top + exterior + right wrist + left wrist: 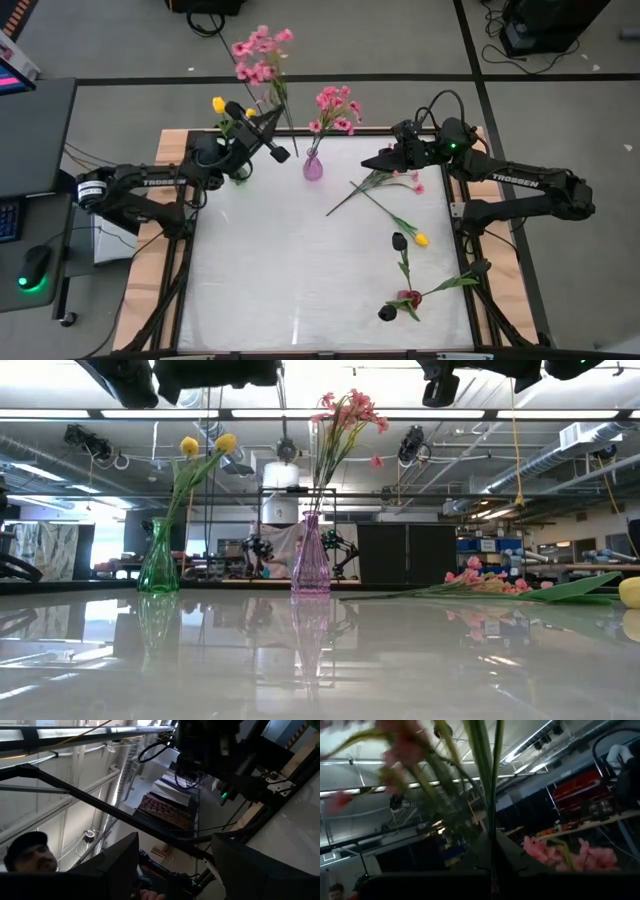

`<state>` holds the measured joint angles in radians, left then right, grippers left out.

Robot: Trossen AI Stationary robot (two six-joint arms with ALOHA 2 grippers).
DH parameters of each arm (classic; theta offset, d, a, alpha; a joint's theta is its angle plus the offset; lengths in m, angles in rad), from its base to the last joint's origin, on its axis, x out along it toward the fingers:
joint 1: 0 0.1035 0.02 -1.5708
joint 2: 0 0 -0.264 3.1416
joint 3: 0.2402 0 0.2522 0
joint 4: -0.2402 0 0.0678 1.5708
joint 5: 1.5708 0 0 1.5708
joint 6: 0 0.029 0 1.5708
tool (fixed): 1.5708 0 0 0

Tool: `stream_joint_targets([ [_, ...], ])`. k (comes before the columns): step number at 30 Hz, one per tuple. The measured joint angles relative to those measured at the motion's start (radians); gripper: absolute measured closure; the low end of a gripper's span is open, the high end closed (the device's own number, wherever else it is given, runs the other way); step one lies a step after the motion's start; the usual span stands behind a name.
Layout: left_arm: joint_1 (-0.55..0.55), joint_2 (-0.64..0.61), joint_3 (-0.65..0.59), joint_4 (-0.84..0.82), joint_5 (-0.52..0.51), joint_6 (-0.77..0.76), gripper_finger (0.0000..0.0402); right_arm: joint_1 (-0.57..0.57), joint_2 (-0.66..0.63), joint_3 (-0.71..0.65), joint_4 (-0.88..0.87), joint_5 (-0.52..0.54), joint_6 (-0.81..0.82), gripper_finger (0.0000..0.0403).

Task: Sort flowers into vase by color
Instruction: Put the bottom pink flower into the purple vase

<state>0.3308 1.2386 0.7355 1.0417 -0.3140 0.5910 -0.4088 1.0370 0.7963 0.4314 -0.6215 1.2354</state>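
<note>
Over the table's (pixel 300 280) far left corner, your left hand (pixel 281 153) is clamped on a pink spray's (pixel 262 52) stem, held up beside the green vase (pixel 158 565) with its yellow tulips (pixel 208 446). Next comes the purple vase (pixel 313 166) holding pink blossoms (pixel 336 108). Further right, your right hand (pixel 372 162) hovers, fingers apart, above a lying pink spray (pixel 400 180); a yellow tulip lies nearer you, and dark tulips (pixel 408 240) stand in a red vase.
</note>
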Motion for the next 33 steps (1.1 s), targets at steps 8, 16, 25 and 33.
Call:
stream_joint_targets([
  [8, 0.038, 0.111, -0.025, 0.185, 0.067, 0.000, 0.0393, 0.000, 0.000, 0.000, 0.000, 0.000, 0.000, 0.0145],
  [16, 0.055, 0.206, -0.025, 0.250, 0.070, 0.024, 0.0393, 0.000, 0.000, 0.000, 0.000, 0.000, 0.000, 0.0145],
  [25, 0.054, 0.250, -0.025, 0.302, 0.074, 0.031, 0.0393, 0.000, 0.000, 0.000, 0.000, 0.000, 0.000, 0.0145],
  [33, 0.055, 0.262, -0.024, 0.309, 0.099, 0.031, 0.0393, 0.000, 0.000, 0.000, 0.000, 0.000, 0.000, 0.0145],
])
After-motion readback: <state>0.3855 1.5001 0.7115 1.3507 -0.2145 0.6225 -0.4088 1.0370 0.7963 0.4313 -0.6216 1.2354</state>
